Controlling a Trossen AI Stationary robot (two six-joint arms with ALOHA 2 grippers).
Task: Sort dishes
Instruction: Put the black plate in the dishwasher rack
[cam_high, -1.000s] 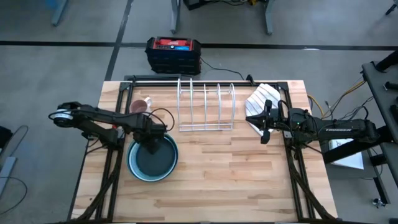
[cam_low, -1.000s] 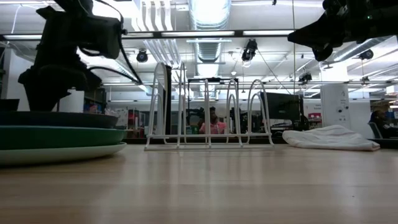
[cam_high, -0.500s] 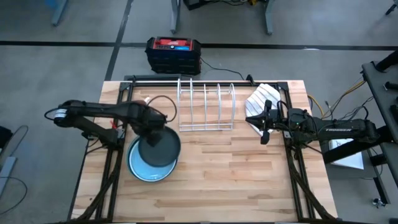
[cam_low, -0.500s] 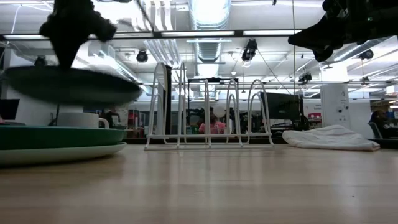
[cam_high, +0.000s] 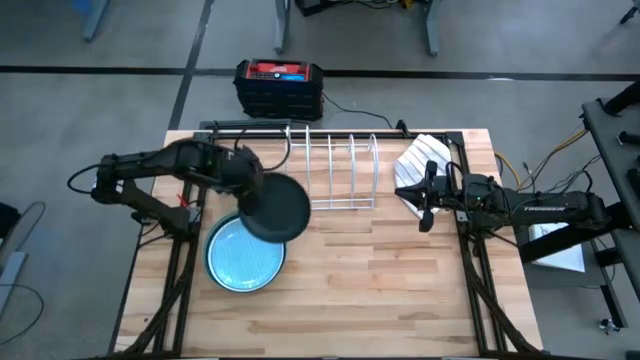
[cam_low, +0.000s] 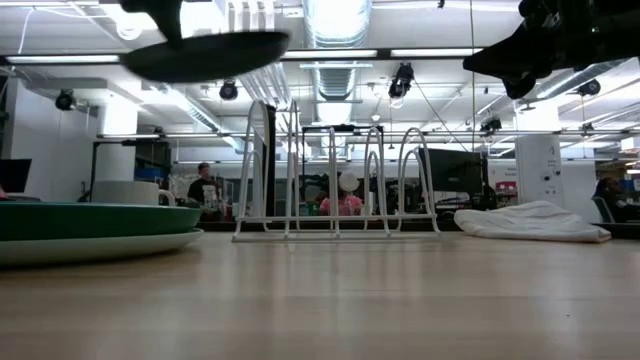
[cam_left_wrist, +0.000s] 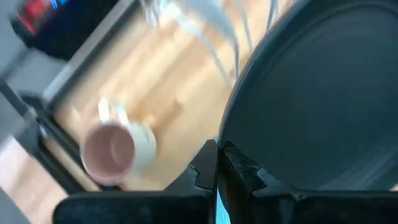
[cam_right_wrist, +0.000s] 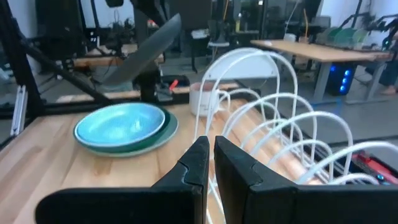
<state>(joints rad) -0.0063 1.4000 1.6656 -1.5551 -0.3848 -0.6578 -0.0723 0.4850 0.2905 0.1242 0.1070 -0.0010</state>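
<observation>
My left gripper (cam_high: 244, 192) is shut on a dark grey plate (cam_high: 276, 208), which is held high over the table between the dish stack and the white wire rack (cam_high: 331, 170). The plate also shows in the low view (cam_low: 205, 55) and the right wrist view (cam_right_wrist: 147, 52). A light blue bowl (cam_high: 245, 262) rests in a green-rimmed plate (cam_low: 90, 222) on the table's left. My right gripper (cam_high: 424, 208) waits shut and empty at the table's right, beside the rack. My left gripper pinches the dark plate's rim (cam_left_wrist: 227, 135) between its two fingers, on the plate's left side. The fingers (cam_left_wrist: 205, 167) come from the table's left. The plate is lifted clear of the stack and the table, and it tilts a little.
A pinkish mug (cam_left_wrist: 115, 147) stands behind the stack, near the rack's left end. A white striped cloth (cam_high: 422, 160) lies at the far right. A black and red box (cam_high: 279, 84) sits beyond the far edge. Bare wood lies along the table's near side.
My left gripper has risen with the dark grey plate and gone toward the table's right and far side, toward the rack. The plate has been lifted clear of the stack, and the light blue bowl beneath it now shows.
</observation>
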